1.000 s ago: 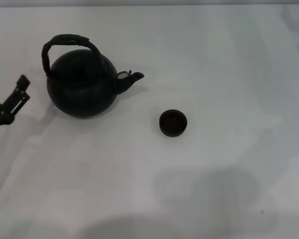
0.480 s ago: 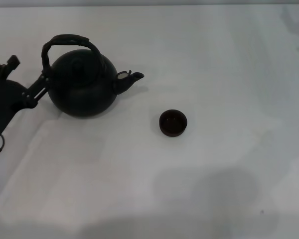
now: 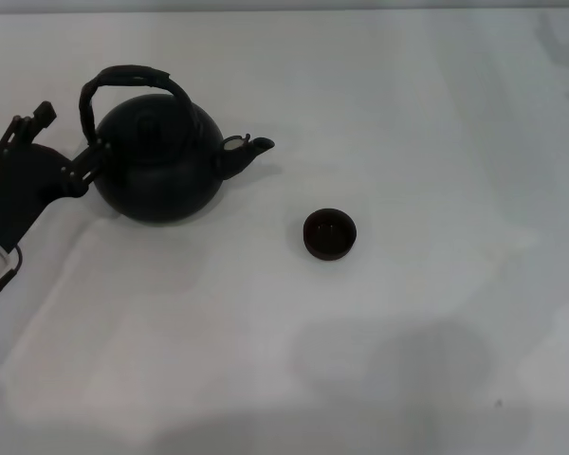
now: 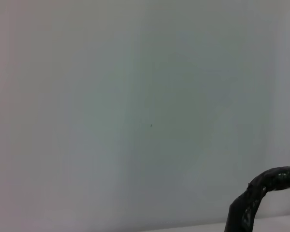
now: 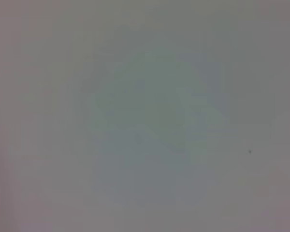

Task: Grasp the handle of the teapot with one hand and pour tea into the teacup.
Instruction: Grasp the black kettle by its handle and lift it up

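Note:
The matte-black teapot (image 3: 156,166) stands upright at the left of the white table in the head view, its spout (image 3: 249,150) pointing right. Its arched dark handle (image 3: 133,75) loops over the lid. The small dark teacup (image 3: 329,234) sits apart to the right of the spout and nearer to me. My left gripper (image 3: 66,140) is open at the teapot's left side, one finger by the pot's body, below the handle's left end. A piece of the handle (image 4: 261,193) shows in the left wrist view. The right gripper is out of view.
The white table (image 3: 408,114) spreads around the pot and cup. Soft shadows lie on its near part (image 3: 398,360). The right wrist view shows only a bare pale surface.
My left gripper has come in from the left edge, up and to the right, to the teapot's left side. The teapot and teacup have not moved.

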Controlling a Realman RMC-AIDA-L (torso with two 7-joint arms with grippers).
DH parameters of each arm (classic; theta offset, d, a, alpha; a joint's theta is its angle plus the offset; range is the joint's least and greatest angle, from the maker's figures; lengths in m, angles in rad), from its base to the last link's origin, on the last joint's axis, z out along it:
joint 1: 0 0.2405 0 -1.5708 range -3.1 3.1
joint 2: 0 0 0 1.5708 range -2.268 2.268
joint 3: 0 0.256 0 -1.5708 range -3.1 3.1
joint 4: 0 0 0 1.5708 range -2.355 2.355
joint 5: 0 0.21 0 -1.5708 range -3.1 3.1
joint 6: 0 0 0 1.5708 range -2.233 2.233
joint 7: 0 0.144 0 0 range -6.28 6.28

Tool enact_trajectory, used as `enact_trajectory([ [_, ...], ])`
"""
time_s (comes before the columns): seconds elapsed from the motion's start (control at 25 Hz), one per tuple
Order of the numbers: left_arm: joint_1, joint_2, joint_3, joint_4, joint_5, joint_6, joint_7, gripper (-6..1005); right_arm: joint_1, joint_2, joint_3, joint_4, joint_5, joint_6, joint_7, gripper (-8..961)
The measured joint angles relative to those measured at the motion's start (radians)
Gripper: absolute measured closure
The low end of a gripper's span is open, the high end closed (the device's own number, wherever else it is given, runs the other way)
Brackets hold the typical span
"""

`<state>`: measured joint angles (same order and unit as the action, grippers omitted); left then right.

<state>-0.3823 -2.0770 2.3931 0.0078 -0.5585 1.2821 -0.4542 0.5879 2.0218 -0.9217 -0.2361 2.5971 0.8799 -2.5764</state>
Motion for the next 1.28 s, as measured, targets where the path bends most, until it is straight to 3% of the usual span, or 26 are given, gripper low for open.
enact_trajectory([
  [0.92,-0.014,-0.002,-0.009,0.036,-0.010,-0.060,0.044,315,0.002,0.001,-0.012,0.003,-0.008,-0.003,0.002,108],
  [1.04,-0.019,-0.002,-0.009,0.040,-0.010,-0.065,0.059,455,0.002,0.001,-0.012,0.010,-0.008,-0.002,0.002,108],
  [1.28,-0.024,-0.002,-0.009,0.052,-0.010,-0.068,0.096,464,0.001,0.002,-0.013,0.015,-0.008,-0.001,0.003,108],
])
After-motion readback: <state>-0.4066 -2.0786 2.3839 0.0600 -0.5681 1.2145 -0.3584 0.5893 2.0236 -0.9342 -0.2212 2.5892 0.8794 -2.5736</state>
